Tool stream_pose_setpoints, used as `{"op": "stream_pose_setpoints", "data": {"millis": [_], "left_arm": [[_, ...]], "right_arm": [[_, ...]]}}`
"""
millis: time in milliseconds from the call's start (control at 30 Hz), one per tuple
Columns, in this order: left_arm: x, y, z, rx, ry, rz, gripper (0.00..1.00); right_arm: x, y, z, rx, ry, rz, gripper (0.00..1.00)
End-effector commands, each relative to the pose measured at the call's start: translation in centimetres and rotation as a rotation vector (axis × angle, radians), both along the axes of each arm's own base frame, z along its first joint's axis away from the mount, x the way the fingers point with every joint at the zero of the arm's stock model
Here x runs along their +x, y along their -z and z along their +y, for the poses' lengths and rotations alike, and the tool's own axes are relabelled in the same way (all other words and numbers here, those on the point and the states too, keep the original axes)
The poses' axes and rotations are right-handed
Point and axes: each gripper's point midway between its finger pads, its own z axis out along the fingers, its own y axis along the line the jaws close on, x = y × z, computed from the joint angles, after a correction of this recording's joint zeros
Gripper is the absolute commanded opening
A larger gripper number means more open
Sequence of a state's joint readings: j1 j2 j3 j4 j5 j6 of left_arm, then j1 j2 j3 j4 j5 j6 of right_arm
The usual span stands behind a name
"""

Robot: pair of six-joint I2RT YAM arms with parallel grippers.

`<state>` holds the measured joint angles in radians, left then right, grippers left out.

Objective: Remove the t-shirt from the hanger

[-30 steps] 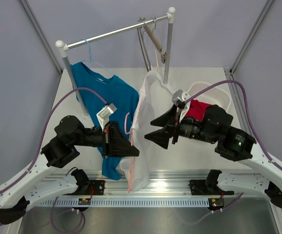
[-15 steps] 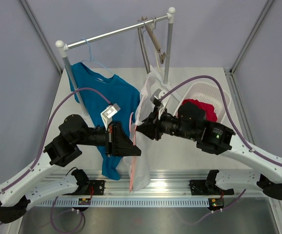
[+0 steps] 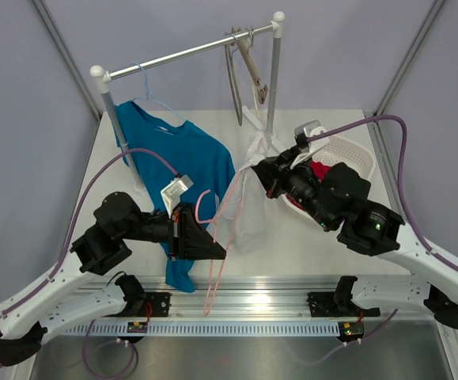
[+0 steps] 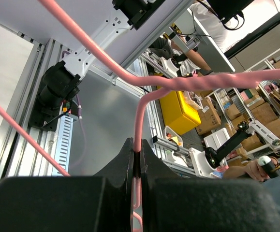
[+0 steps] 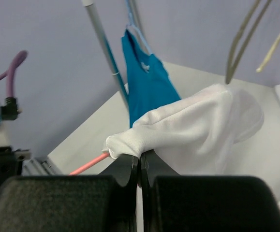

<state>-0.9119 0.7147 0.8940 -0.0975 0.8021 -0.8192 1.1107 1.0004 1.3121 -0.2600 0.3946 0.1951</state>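
The white t-shirt [image 3: 251, 207] hangs bunched between the two arms, partly drawn off the pink hanger [image 3: 215, 269], whose lower wire shows bare. My left gripper [image 3: 217, 252] is shut on the pink hanger [image 4: 144, 96]; the wire runs between its closed jaws [image 4: 137, 152] in the left wrist view. My right gripper [image 3: 262, 170] is shut on a fold of the white t-shirt [image 5: 202, 125], pinched at the fingertips [image 5: 140, 157]. A pink hanger end [image 5: 89, 164] pokes out below the cloth.
A blue t-shirt [image 3: 189, 158] hangs on a blue hanger from the rack rail [image 3: 189, 52]. Empty hangers [image 3: 244, 67] dangle near the rail's right post. A white basket [image 3: 347, 150] with a red cloth [image 3: 321, 169] stands at the right rear.
My right gripper swung in to the white t-shirt, shut on it and pulled it back to the right. The shirt slid up off the hanger's lower part. The left gripper kept its hold.
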Motion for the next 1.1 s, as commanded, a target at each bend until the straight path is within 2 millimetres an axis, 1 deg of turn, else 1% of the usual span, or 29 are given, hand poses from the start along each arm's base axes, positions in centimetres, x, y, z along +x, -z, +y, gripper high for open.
{"op": "stream_pose_setpoints", "data": {"millis": [0,33,100,133,200,233,267,300,367,400,467,500,533,567,600,633,700,733,800,833,900,1067], "left_arm": [[-1.8,-1.5,1.2,-0.061,0.067,-0.049,0.00],[-2.0,-1.5,1.3,-0.064,0.075,-0.053,0.00],[-2.8,-1.6,1.9,-0.070,0.105,-0.061,0.00],[-3.1,-1.5,2.1,-0.069,0.119,-0.062,0.00],[-3.6,-1.7,2.6,-0.080,0.137,-0.075,0.00],[-4.1,-1.8,2.9,-0.087,0.154,-0.087,0.00],[-4.3,-2.1,3.1,-0.096,0.157,-0.097,0.00],[-4.5,-2.5,3.5,-0.110,0.157,-0.115,0.00],[-5.3,-3.9,4.7,-0.163,0.147,-0.175,0.00],[-5.5,-4.4,5.0,-0.182,0.137,-0.195,0.00],[-6.0,-5.4,6.0,-0.227,0.120,-0.251,0.00],[-6.4,-6.1,6.4,-0.249,0.118,-0.276,0.00],[-6.7,-6.5,6.9,-0.269,0.114,-0.306,0.00],[-7.0,-6.9,7.3,-0.284,0.115,-0.326,0.00],[-7.3,-7.5,7.7,-0.301,0.116,-0.350,0.00],[-7.7,-7.7,8.1,-0.309,0.128,-0.362,0.00],[-8.5,-8.1,8.7,-0.320,0.153,-0.373,0.00],[-8.7,-8.0,8.8,-0.318,0.169,-0.373,0.00],[-9.2,-7.9,9.2,-0.318,0.184,-0.370,0.00],[-9.2,-7.8,9.2,-0.320,0.180,-0.368,0.00],[-9.5,-7.9,9.8,-0.336,0.171,-0.381,0.00],[-10.2,-8.8,10.9,-0.382,0.158,-0.447,0.00]], "right_arm": [[3.3,-2.8,-2.7,0.007,0.223,-0.070,0.00],[4.4,-2.7,-3.0,0.002,0.265,-0.073,0.00],[5.3,-3.1,-3.5,-0.001,0.307,-0.089,0.00],[6.3,-3.0,-3.8,-0.013,0.346,-0.087,0.00],[7.3,-3.4,-4.3,-0.018,0.389,-0.099,0.00],[8.0,-3.1,-4.1,-0.032,0.404,-0.093,0.00],[8.6,-2.8,-4.5,-0.047,0.429,-0.088,0.00],[8.8,-2.3,-4.5,-0.063,0.434,-0.078,0.00],[8.5,-1.6,-4.1,-0.057,0.405,-0.062,0.00],[8.2,-1.4,-3.9,-0.031,0.386,-0.045,0.00],[7.2,-1.7,-4.0,0.002,0.342,-0.039,0.00],[7.0,-1.6,-4.3,-0.002,0.340,-0.035,0.00],[7.0,-2.1,-5.0,-0.004,0.368,-0.042,0.00],[7.2,-2.3,-5.5,-0.034,0.394,-0.051,0.00],[7.5,-1.9,-5.9,-0.071,0.418,-0.048,0.00],[7.8,-2.4,-6.2,-0.082,0.444,-0.054,0.00],[8.5,-2.5,-6.2,-0.106,0.450,-0.066,0.00],[8.8,-3.3,-6.4,-0.097,0.460,-0.072,0.00],[9.4,-3.4,-6.3,-0.113,0.474,-0.075,0.00],[9.9,-3.3,-5.6,-0.126,0.461,-0.073,0.00],[10.0,-2.9,-4.7,-0.121,0.433,-0.056,0.00],[10.7,-2.4,-4.5,-0.126,0.447,-0.043,0.00]]}}
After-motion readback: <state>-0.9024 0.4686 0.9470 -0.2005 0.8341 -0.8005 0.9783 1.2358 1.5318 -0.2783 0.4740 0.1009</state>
